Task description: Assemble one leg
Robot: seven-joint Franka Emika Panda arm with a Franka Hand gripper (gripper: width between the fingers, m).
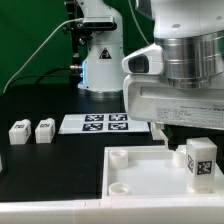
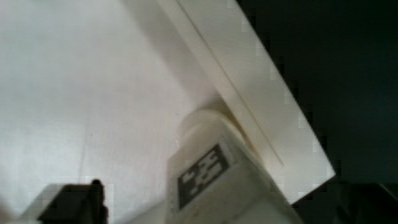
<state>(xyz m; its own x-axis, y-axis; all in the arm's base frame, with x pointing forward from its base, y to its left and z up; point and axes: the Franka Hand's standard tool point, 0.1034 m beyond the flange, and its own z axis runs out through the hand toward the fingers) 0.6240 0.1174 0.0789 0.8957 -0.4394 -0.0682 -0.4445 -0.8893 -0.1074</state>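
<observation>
A leg, a small white block with a marker tag, stands upright at a corner socket of the large white tray on the exterior view's right. My gripper hangs right above it. In the wrist view the leg sits between the fingers of the gripper, with a gap showing on each side. One dark finger stands clear of the block. The jaws are open. Two more legs lie on the black table at the exterior view's left.
The marker board lies flat in the middle of the table behind the tray. The robot's white base stands at the back. The tray's raised rim runs close beside the leg.
</observation>
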